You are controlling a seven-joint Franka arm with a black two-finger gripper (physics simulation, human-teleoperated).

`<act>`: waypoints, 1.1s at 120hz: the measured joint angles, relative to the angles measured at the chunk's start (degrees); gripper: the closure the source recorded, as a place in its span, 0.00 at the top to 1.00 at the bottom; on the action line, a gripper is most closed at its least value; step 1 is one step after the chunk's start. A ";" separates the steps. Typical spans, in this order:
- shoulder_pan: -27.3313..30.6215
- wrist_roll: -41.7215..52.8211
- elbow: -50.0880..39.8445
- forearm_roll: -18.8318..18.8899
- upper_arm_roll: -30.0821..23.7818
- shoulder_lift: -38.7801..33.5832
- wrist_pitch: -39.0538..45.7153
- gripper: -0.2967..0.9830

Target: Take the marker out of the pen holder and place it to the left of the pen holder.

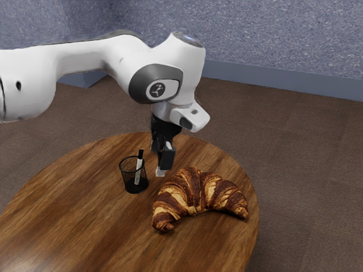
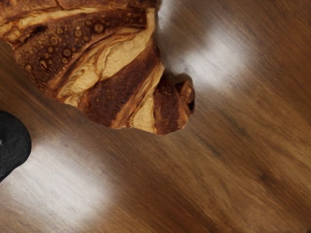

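Near the desk's (image 1: 68,198) edge on the exterior view's right lies a croissant (image 1: 195,192); a narrow gap separates it from the mesh pen holder (image 1: 126,177), marker (image 1: 139,162) leaning inside. The hand's (image 1: 163,164) opening and grip I cannot tell.

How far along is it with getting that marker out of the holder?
Nothing looks done: the marker stands in the pen holder. In hand, perhaps, is the approach: the gripper hangs to the holder's side, toward the exterior view's right, near the croissant. Left to do: grasp the marker, lift it out, lay it left of the holder.
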 joint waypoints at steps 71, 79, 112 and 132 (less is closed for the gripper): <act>6.36 23.29 2.42 3.57 4.18 9.32 16.34 0.77; 7.35 25.11 3.64 3.96 4.29 10.51 16.27 0.77; 9.20 30.55 3.73 4.24 4.53 13.84 14.38 0.77; 11.03 32.84 6.61 4.17 4.50 16.20 13.11 0.77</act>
